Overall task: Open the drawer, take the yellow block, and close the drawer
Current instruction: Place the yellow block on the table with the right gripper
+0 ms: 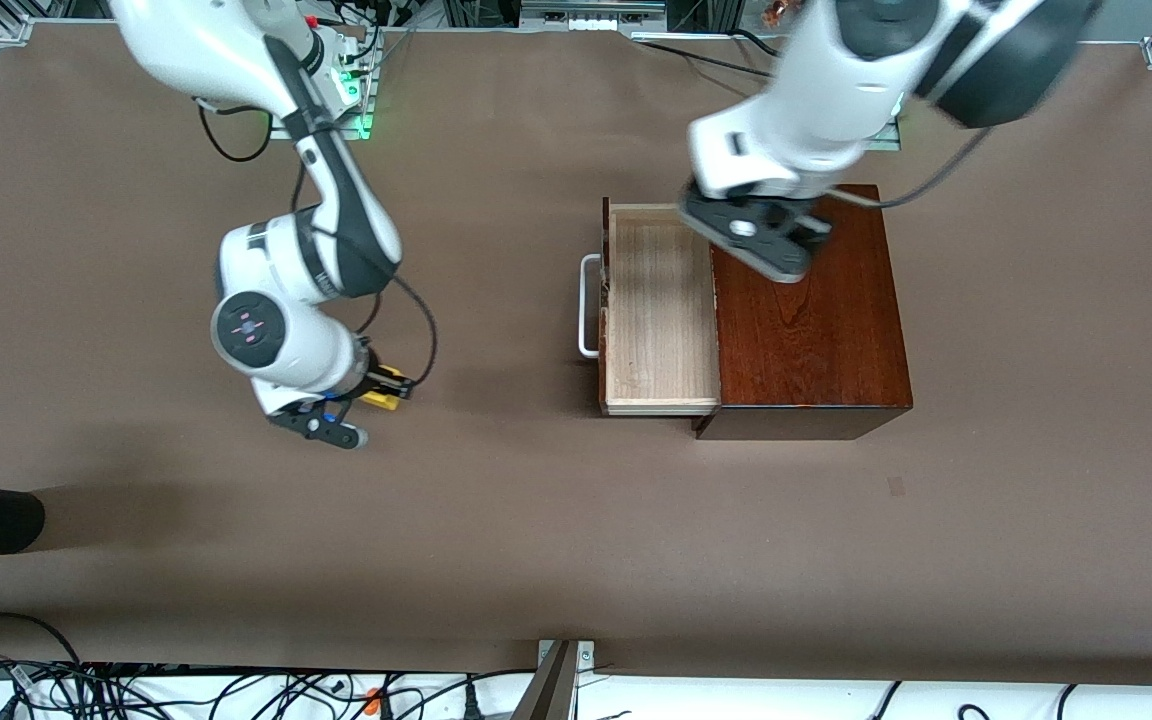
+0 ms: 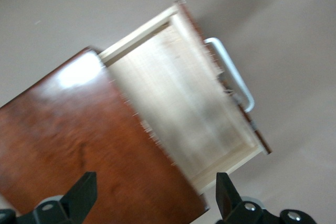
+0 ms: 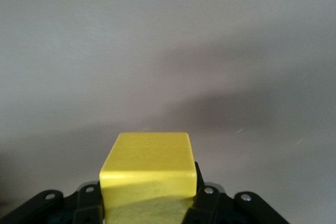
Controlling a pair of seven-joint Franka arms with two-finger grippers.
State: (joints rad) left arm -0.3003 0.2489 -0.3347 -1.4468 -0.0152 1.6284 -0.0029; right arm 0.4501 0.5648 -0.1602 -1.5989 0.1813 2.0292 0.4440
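The small bright yellow cube (image 3: pixel 148 167) is sitting clamped between the closed fingers of the right gripper (image 1: pixel 376 388), well apart from the dark reddish-brown wooden box (image 1: pixel 808 330), toward the right arm's end of the table. The front view is showing only a yellow sliver; the right wrist view is showing its plain faces. The pale-lined drawer (image 1: pixel 658 310) with its white bar handle (image 1: pixel 586 305) is standing open. The left gripper (image 2: pixel 152 198) is hanging over the box, its fingers spread wide and holding nothing.
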